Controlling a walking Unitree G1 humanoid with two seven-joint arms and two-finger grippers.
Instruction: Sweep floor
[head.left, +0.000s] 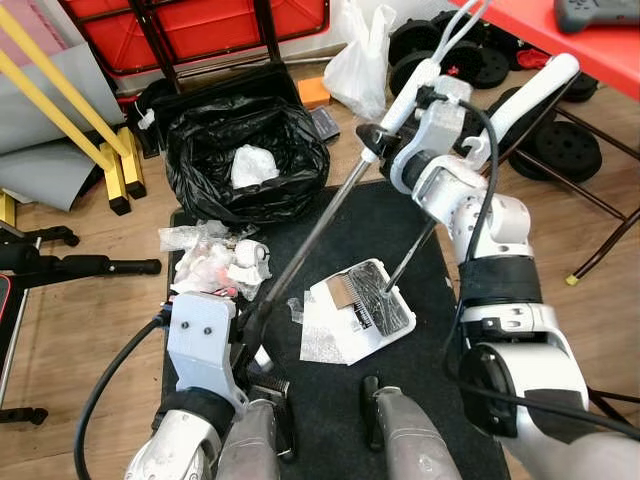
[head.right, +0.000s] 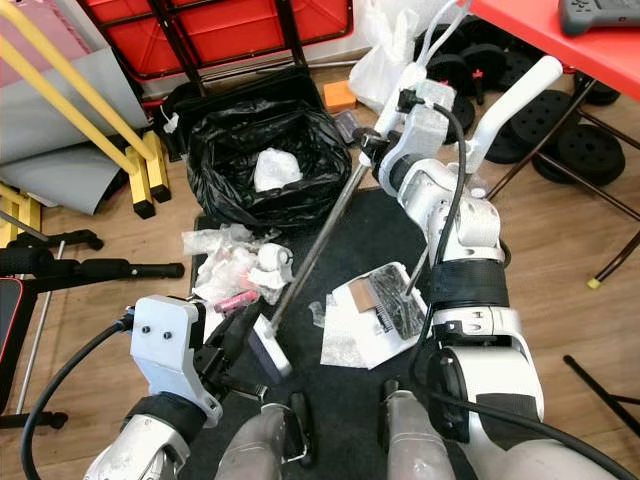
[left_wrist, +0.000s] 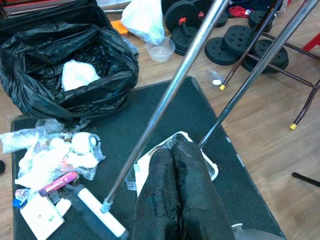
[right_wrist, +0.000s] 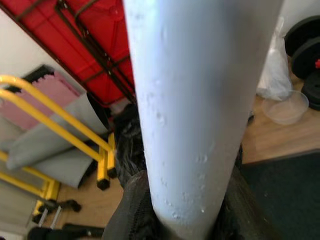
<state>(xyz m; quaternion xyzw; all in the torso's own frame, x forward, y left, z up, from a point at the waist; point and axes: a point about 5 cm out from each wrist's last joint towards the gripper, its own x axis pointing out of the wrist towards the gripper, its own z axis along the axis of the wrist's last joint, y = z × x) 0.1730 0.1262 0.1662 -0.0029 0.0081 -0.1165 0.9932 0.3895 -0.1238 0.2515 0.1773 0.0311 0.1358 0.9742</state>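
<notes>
Nothing here can actually be read. The small pink-and-purple wrapper (left_wrist: 58, 183) lying in the litter pile on the dark mat (left_wrist: 200, 115) carries some light printing, but it is too small and blurred to make out. The white card (left_wrist: 41, 216) beside it shows only faint, illegible marks.

Bin bag (head.left: 247, 158) behind mat (head.left: 340, 400); litter pile (head.left: 215, 262) left of dustpan (head.left: 365, 305).
</notes>
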